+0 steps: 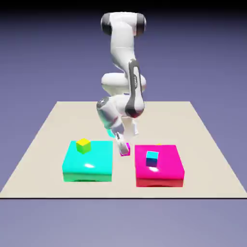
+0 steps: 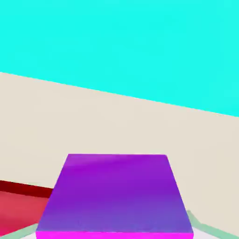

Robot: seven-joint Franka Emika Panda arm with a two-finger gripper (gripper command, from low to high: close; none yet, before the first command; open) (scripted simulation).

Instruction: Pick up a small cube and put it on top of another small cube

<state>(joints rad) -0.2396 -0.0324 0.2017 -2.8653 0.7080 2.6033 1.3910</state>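
Lettering (image 1: 136,81), illegible, on white arm (image 1: 122,43) with magenta cube (image 2: 115,193) in gripper (image 2: 115,232).

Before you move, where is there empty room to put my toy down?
There's bare tabletop along the exterior view's right edge, beside the pink block, and at its left, beside the turquoise block. It's crowded between those blocks, where the pincer has the magenta cube.

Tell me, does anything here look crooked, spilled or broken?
Nothing looks spilled or broken. The yellow cube and blue cube each sit on a flat block, the turquoise one and the pink one. The small magenta cube is between the gripper's fingers, which seems intended.
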